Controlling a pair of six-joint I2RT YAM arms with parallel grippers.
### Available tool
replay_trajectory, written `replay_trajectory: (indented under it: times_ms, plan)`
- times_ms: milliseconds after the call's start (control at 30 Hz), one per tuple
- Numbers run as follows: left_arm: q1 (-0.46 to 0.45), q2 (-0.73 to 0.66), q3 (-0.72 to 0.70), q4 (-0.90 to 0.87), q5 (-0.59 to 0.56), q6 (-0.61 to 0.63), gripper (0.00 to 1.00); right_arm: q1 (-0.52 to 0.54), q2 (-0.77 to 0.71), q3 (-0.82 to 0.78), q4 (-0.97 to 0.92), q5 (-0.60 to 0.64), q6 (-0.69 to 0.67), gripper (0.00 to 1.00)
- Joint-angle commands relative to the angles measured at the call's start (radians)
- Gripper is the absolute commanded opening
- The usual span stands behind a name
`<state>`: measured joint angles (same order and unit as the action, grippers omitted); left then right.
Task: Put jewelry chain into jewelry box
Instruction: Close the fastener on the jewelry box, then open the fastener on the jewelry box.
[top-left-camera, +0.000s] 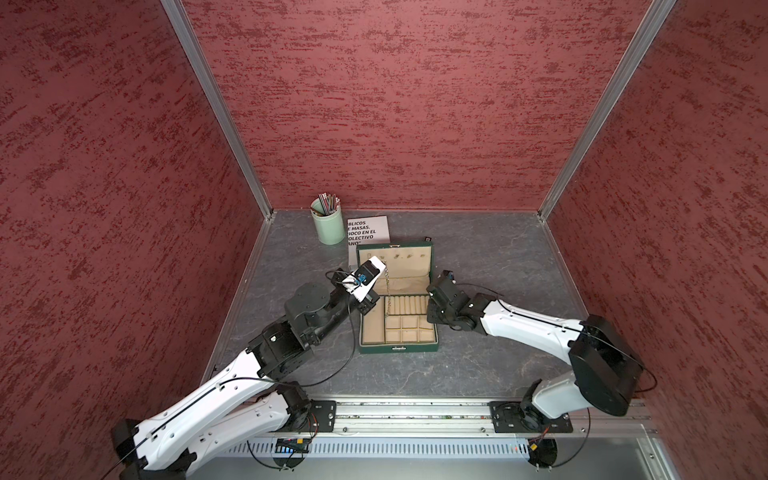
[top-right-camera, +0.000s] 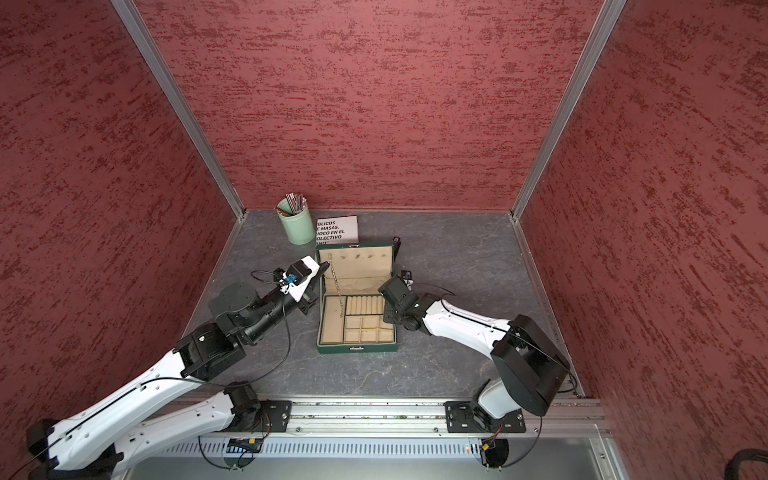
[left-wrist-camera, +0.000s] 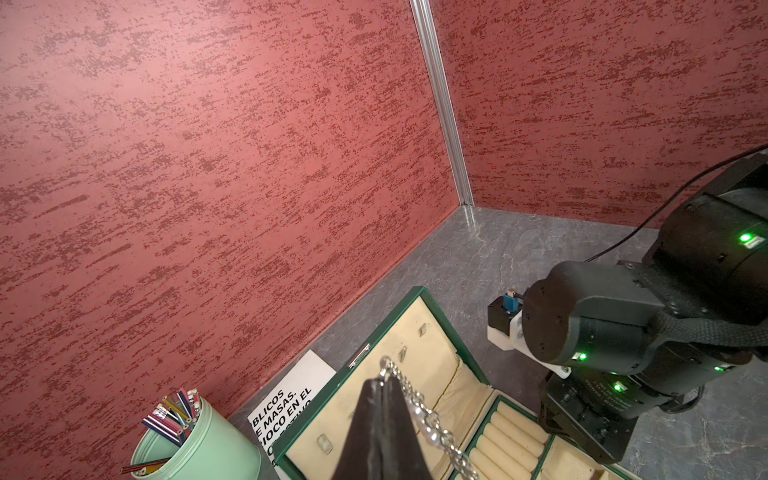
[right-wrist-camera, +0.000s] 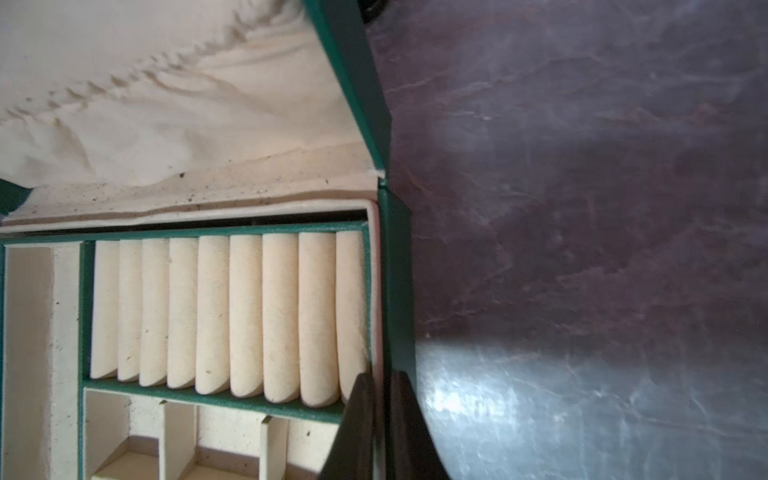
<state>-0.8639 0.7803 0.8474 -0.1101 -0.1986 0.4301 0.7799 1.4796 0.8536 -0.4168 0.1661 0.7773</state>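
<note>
The jewelry chain (top-left-camera: 388, 291) hangs straight down from the left gripper (left-wrist-camera: 380, 381), whose jaws are pressed together on its top links above the open jewelry box (top-left-camera: 399, 348). Its lower end reaches down beside the divider between the long compartment on the robot's left and the ring rolls (right-wrist-camera: 232, 316); whether it touches the lining cannot be told. The right gripper (right-wrist-camera: 380, 376) stands with narrow jaws on either side of the box's right side wall, one finger inside against the last roll and one outside, pinching the green edge. The lid stands raised at the back, its beige lining facing forward. The box sits about mid-table (top-left-camera: 498, 266), with bare grey marbled surface in front of it and wide room on the robot's right. Just behind the lid lies a white booklet (top-left-camera: 370, 232), partly covered. Its black lettering shows only as cut-off lines, of which "MASAS." and "EN EL" read whole. A pale green pencil cup (top-left-camera: 328, 226) stands touching or just beside it, near the far left corner. Red textured walls (top-left-camera: 395, 104) with aluminium corner posts close three sides, and a metal rail (top-left-camera: 415, 411) bounds the front.
</note>
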Motion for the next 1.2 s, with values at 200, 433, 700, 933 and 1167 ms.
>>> replay_trajectory:
  times_ms: [200, 433, 700, 933, 1167]
  plan:
    - [-0.001, 0.026, -0.002, 0.045, 0.027, -0.029, 0.0, -0.106, -0.151, -0.127, -0.162, 0.059, -0.034, 0.03]
    - [-0.001, 0.051, 0.005, 0.059, 0.039, -0.025, 0.0, -0.237, -0.259, -0.168, -0.224, 0.017, -0.127, 0.04]
    - [-0.001, 0.09, 0.037, 0.058, 0.061, -0.008, 0.0, -0.252, -0.412, -0.006, -0.343, -0.014, -0.177, 0.44]
    - [0.009, 0.132, 0.054, 0.093, 0.079, 0.013, 0.0, -0.251, -0.454, 0.079, -0.188, -0.238, 0.071, 0.62]
    - [0.013, 0.14, 0.027, 0.121, 0.096, -0.014, 0.0, -0.178, -0.398, -0.046, 0.191, -0.201, 0.503, 0.6]
